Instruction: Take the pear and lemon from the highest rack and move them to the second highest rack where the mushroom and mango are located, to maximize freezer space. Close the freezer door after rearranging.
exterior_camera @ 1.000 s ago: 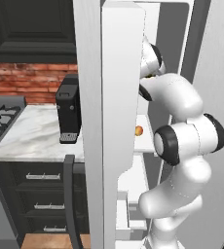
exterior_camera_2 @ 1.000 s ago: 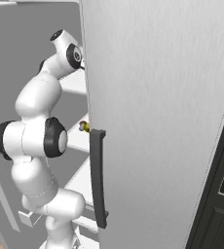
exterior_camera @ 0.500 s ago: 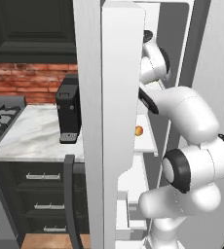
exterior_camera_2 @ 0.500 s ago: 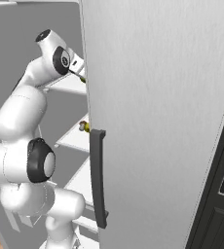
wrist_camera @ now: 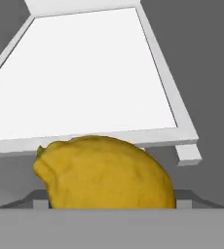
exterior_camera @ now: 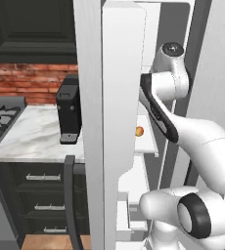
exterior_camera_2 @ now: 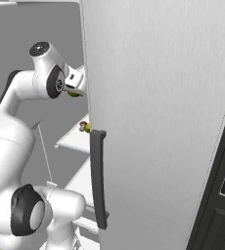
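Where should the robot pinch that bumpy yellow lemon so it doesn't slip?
Pinch the lemon across its fat middle, one finger on each rounded side, coming straight on as the hand view already faces it. It lies sideways with its pointy nub toward the left of that view, and the ends taper, so fingers there would likely slide off. The gripper's fingers are visible, standing apart, one on each side of the lemon.

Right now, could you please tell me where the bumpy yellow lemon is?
In the hand view the bumpy yellow lemon sits right at the bottom, directly before the camera, with a flat white shelf stretching away beyond it.
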Tool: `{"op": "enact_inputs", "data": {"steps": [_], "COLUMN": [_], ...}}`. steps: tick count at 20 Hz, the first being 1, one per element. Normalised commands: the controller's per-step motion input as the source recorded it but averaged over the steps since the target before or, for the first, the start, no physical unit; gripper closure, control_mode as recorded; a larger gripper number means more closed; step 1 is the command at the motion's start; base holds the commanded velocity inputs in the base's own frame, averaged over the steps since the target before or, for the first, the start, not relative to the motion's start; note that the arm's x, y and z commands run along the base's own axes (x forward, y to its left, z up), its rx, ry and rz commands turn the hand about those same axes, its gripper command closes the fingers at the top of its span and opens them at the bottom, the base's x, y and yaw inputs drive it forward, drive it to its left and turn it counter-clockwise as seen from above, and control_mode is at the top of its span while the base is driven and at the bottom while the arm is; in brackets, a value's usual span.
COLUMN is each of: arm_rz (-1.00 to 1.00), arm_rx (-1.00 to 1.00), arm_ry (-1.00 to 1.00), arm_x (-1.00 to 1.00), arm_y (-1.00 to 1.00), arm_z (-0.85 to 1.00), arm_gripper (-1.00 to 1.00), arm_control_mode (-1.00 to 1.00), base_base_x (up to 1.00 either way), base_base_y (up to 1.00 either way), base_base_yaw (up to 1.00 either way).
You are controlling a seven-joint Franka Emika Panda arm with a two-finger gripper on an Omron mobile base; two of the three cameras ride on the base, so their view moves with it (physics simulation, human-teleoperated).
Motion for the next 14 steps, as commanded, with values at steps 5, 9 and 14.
{"op": "enact_inputs", "data": {"steps": [5, 9, 14], "arm_rz": [0.36, 0.29, 0.12], "arm_rx": [0.00, 0.00, 0.00], "arm_ry": [0.26, 0.30, 0.27], "arm_x": [-0.49, -0.26, -0.03], "arm_y": [0.10, 0.07, 0.01], "arm_z": [-0.66, -0.85, -0.61], "arm_gripper": [1.00, 1.00, 1.00], "arm_control_mode": [-1.00, -1.00, -1.00], "base_base_x": [0.00, 0.00, 0.00], "base_base_y": [0.00, 0.00, 0.00], "base_base_yaw": [0.00, 0.00, 0.00]}}
